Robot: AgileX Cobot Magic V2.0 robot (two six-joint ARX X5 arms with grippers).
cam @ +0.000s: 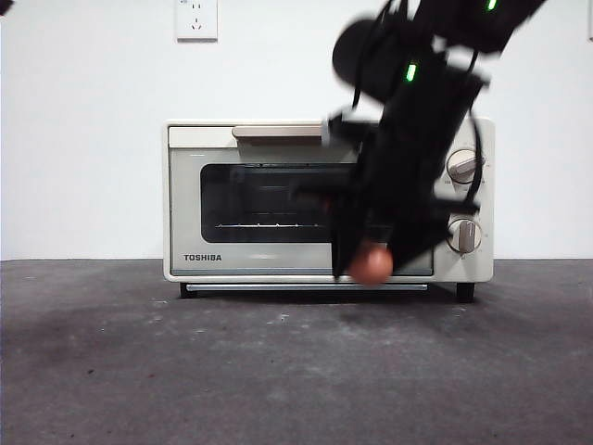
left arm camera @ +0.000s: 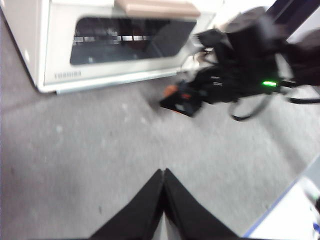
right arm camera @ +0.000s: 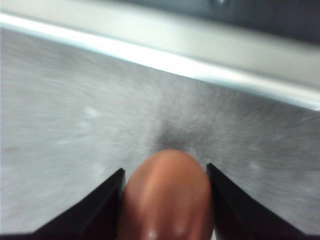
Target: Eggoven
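The cream TOSHIBA toaster oven (cam: 213, 264) stands at the back of the table with its door closed. It also shows in the left wrist view (left arm camera: 55, 40). My right gripper (cam: 371, 264) hangs in front of the oven's lower right, above the table, shut on the reddish-brown egg (cam: 372, 265). The right wrist view shows the egg (right arm camera: 167, 197) held between the two black jaws, with the oven's lower edge (right arm camera: 200, 55) just beyond. My left gripper (left arm camera: 164, 172) is shut and empty, high over the table, away from the oven. It sees the right arm (left arm camera: 240, 65) ahead.
The oven has two knobs (cam: 463, 167) on its right side and a tan handle (cam: 278, 132) on top of the door. A wall socket (cam: 196, 19) is on the white wall behind. The dark grey table (cam: 185, 371) spreads in front.
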